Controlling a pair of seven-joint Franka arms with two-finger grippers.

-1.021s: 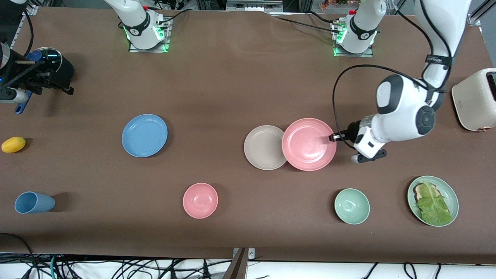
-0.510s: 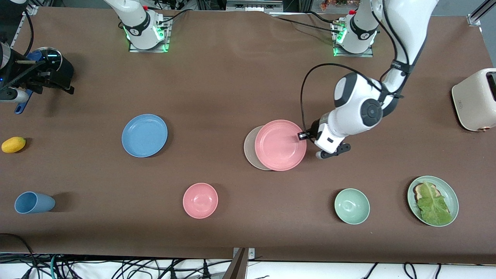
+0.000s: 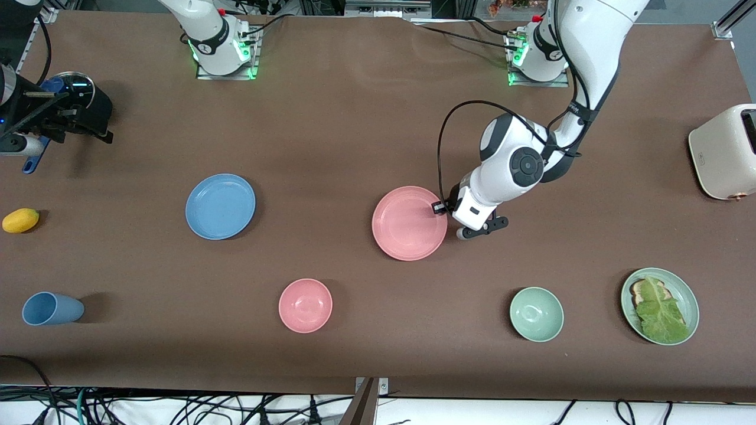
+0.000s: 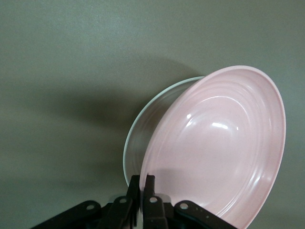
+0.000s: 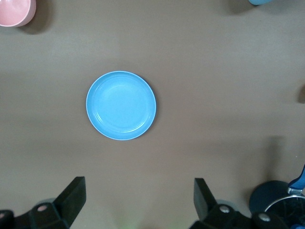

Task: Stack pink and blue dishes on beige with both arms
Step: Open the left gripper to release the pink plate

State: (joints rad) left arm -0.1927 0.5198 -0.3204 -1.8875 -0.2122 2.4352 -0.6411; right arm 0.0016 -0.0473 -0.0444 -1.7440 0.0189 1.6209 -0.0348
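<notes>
Covering beige plate (image 4: 143,124) now, pink plate (image 3: 409,223) carried by left gripper (image 3: 438,208).

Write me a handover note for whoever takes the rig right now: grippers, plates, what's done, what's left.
Left gripper: shut on the pink plate at its rim, holding it tilted over the beige plate, not yet released.
Right gripper: open, high above the blue plate, holding nothing.
Blue plate lies alone toward the right arm's end of the table.
Done: pink brought over beige.
Left: release pink, then pick up blue and stack it on top.
</notes>
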